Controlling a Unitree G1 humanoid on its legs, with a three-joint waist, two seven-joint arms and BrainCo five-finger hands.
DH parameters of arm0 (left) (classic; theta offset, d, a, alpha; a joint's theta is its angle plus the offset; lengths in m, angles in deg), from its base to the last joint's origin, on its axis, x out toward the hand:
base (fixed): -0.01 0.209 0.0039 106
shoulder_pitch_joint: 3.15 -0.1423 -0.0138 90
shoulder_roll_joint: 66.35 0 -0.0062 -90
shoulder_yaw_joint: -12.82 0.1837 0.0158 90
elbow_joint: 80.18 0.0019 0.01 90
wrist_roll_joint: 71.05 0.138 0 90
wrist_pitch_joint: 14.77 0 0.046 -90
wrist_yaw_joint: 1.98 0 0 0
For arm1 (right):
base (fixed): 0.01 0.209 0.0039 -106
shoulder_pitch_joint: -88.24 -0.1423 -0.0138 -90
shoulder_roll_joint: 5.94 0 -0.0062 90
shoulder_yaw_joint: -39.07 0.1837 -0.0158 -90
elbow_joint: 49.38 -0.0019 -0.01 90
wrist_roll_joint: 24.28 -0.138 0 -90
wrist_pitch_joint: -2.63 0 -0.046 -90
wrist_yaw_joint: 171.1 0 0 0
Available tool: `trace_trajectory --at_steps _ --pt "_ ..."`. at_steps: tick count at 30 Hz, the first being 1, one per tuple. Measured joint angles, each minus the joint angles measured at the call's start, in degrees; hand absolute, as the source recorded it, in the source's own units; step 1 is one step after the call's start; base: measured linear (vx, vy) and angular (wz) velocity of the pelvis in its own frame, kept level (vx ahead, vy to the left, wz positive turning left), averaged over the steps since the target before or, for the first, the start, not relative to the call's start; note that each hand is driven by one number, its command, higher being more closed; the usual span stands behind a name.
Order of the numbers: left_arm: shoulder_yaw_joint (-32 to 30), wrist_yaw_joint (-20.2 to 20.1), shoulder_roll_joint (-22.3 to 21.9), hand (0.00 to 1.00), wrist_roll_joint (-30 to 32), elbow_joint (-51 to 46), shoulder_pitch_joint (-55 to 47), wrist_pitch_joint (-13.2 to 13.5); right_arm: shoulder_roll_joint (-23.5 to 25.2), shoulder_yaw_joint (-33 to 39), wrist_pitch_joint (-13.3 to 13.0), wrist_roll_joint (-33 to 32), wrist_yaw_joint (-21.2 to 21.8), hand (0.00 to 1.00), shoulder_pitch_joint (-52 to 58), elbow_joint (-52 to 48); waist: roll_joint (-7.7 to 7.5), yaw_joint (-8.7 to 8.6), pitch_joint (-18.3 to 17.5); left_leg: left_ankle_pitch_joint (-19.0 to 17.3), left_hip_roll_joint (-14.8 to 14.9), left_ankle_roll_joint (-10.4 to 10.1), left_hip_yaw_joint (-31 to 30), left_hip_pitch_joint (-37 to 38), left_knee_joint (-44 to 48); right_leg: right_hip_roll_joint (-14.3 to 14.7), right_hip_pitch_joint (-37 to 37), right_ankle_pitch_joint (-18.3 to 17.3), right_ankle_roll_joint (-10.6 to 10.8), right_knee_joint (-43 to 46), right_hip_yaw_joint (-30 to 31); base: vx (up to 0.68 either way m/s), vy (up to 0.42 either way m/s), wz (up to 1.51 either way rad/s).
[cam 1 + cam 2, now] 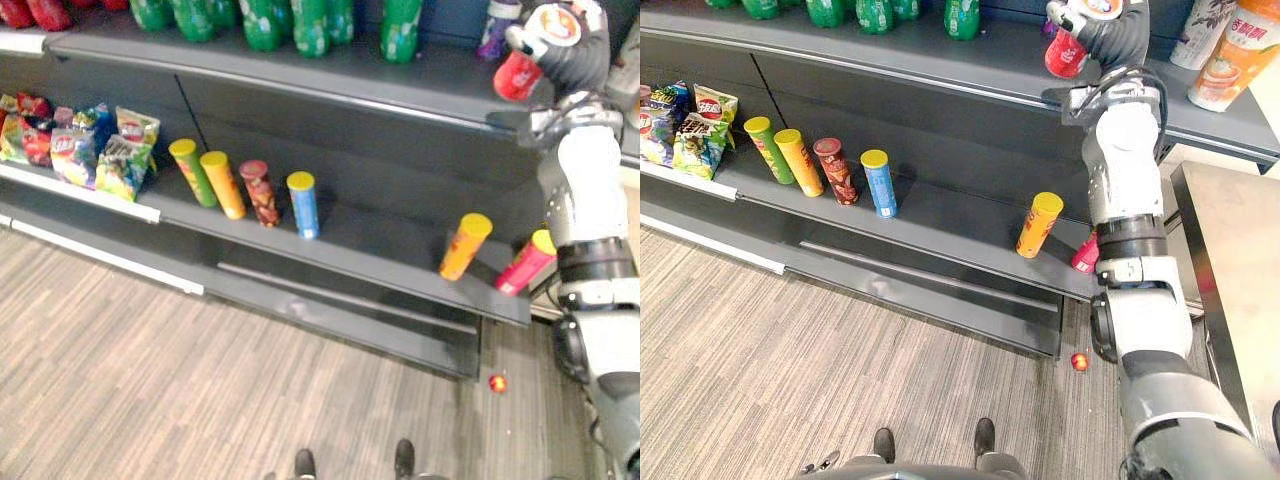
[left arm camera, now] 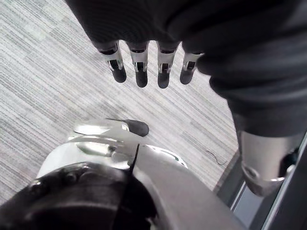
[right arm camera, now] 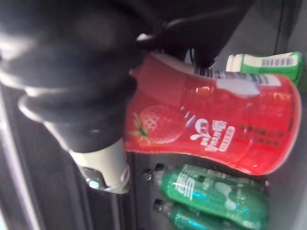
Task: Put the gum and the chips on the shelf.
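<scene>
Red strawberry gum bottle at upper right of frame, right hand curled round it. Long axis tilted, at front edge of upper shelf — bare board just left. Chips tubes stand on lower shelf. Left hand low over floor, fingers straight, empty.

Head cams down on shelf; wrist cams close
</scene>
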Motion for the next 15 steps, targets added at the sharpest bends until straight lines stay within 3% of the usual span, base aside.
trace_trajectory --at_steps 4,15 --pt "1.17 0.01 0.33 0.0 -0.45 -0.02 0.61 0.02 -0.01 -0.1 2.06 -0.73 0.52 1.0 -5.83 8.78 -0.01 0.43 0.01 0.07 0.68 -0.29 0.08 -0.15 0.01 0.78 -0.01 0.58 -0.61 -0.45 0.0 0.0 -0.014 -0.01" --pt "1.53 0.17 0.69 0.0 -2.78 -0.45 3.65 0.11 0.1 2.92 3.9 -0.69 1.15 1.0 -14.04 22.08 -0.48 1.49 1.88 0.23 1.04 -0.56 -0.23 -1.26 0.03 1.18 -0.59 0.98 -0.83 -1.2 -0.46 0.0 0.0 0.0"
